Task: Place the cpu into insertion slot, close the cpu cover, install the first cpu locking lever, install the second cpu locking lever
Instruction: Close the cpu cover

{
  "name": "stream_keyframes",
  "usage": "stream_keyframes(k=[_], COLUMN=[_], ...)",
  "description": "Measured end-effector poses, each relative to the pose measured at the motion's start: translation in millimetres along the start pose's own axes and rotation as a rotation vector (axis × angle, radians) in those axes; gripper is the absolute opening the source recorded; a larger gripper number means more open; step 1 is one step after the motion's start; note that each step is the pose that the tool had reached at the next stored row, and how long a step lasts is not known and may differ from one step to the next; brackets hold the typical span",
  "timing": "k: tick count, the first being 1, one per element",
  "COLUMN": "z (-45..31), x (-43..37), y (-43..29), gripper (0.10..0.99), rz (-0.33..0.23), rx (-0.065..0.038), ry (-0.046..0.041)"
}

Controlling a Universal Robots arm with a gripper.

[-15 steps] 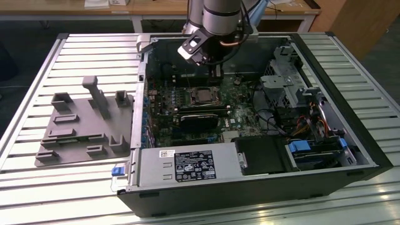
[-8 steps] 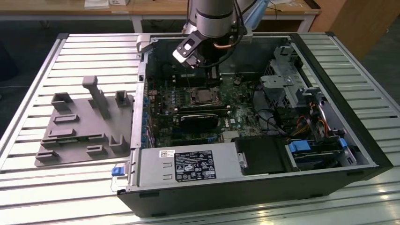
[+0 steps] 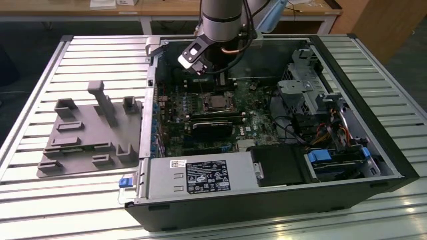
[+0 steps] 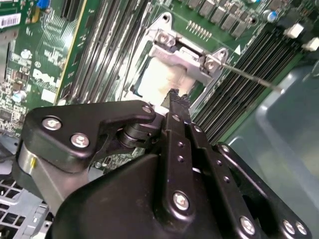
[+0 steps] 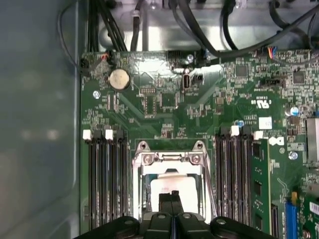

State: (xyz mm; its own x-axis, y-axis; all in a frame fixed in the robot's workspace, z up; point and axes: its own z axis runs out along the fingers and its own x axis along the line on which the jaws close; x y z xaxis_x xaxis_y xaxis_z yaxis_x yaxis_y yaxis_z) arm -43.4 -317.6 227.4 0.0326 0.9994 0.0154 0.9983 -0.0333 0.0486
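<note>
Gripper: I see the gripper (image 5: 174, 195) low over the motherboard (image 5: 164, 104), its two black fingers pressed together with nothing between them.
Tips: in both wrist views they sit right over the near edge of the pale chip face; I cannot tell whether they touch it.
Cpu: the cpu (image 5: 172, 183) lies flat inside the insertion slot (image 3: 217, 102), silvery-grey face up.
Cover: the cpu cover (image 5: 172, 159) rings the chip, which shows through its square window; I cannot tell whether it is latched.
Lever: in the second wrist view a thin metal lever rod (image 4: 249, 77) runs out from the frame's corner over the memory slots (image 4: 234, 94).
Surroundings: in the exterior view, the open computer case (image 3: 373, 150) lies on a slatted table (image 3: 100, 50), with a grey fixture tray (image 3: 80, 145) on the exterior view's left.
</note>
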Motion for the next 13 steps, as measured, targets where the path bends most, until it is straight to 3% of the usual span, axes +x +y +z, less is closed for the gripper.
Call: stream_keyframes(k=[4,10,13], z=[1.5,1.7,1.9], x=[-0.2,-0.1,-0.2], y=[-4.3,-4.8,-4.9], gripper=[0.106,0.106,0.106], rz=[0.000,-0.002,-0.033], rx=[0.000,0.000,0.000], ry=[0.0000,-0.0007,-0.0086])
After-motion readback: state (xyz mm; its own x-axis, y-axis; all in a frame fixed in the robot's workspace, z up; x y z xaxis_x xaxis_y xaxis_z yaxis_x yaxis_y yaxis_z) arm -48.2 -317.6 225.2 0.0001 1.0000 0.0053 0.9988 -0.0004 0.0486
